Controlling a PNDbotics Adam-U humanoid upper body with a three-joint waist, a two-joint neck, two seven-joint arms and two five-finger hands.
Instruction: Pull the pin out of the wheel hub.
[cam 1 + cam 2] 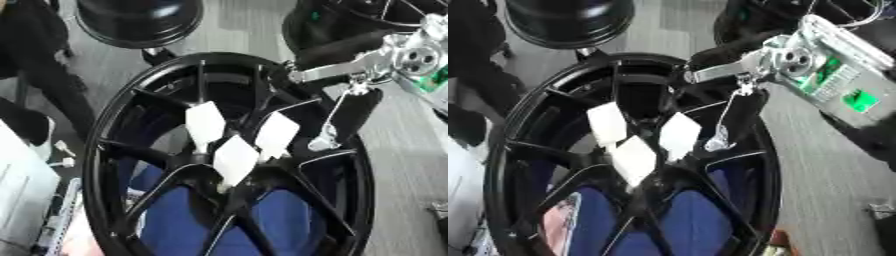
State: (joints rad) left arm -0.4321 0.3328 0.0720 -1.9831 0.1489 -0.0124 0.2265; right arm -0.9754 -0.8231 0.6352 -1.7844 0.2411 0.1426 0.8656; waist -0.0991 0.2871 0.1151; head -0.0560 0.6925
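- Nearest: blue surface shows through the lower gaps btw spokes of the wheel.
- Black wheel hub fills most of both views, face up toward cam, thin spokes running from rim to centre.
- At hub centre: three white, roughly cube-shaped blocks. One upper left, one upper right, one lower middle. Each sits on a short stem going down into the hub; they stand close together, edges nearly touching. These look like the pins; all three seated in the hub, none out.
- Lower left edge: white/grey box-like obj, w/ a couple of small white bits beside it; can't make out more.
- Right hand comes in from upper right, black fingers reaching down inside the rim just right of the blocks. A thin silver link hangs down along it. Fingers appear fairly straight, not wrapped round a block; near the upper-right block but whether touching, can't tell. Holds nothing visible.
- Wrist of right arm: silver joint, green circuit board exposed on a grey plate.
- Far: second black wheel at top left, another dark wheel at top right, grey floor btw.
- Left hand: not seen.
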